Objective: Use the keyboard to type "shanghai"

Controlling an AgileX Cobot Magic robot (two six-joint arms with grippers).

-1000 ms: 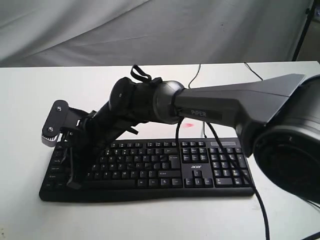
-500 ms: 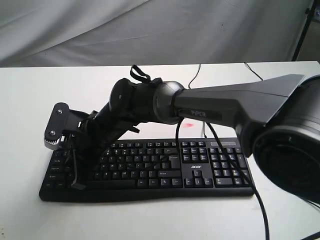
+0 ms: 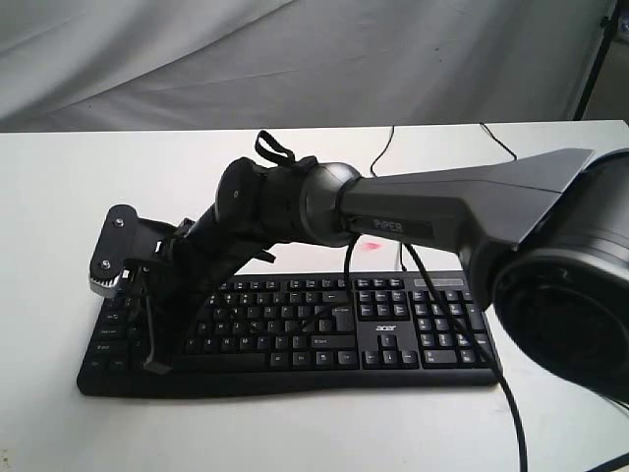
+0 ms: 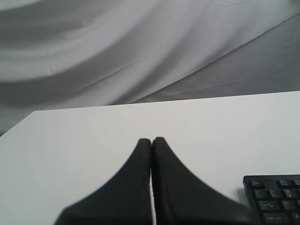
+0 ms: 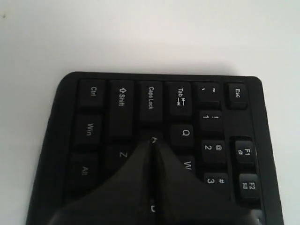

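Observation:
The black keyboard (image 3: 393,334) with white legends and an "acer" logo lies on the white table (image 3: 59,197). My right arm reaches across it to its left end. My right gripper (image 3: 152,366) is shut, fingers pressed together and pointing down onto the left letter keys. In the right wrist view the right gripper (image 5: 152,140) has its tips at the A key, between Caps Lock and Q on the keyboard (image 5: 122,108). My left gripper (image 4: 151,139) is shut on nothing over bare table, with a corner of the keyboard (image 4: 276,197) beside it. The left arm does not show in the exterior view.
A thin black cable (image 3: 383,147) runs from the keyboard toward the table's far edge. A small pink mark (image 3: 369,247) sits on the table behind the keyboard. Grey cloth (image 3: 295,59) hangs behind the table. A dark stand leg (image 3: 595,59) is at the far right.
My right gripper and wrist have shifted slightly to the right and a little lower over the keyboard's left end. The keyboard has not moved.

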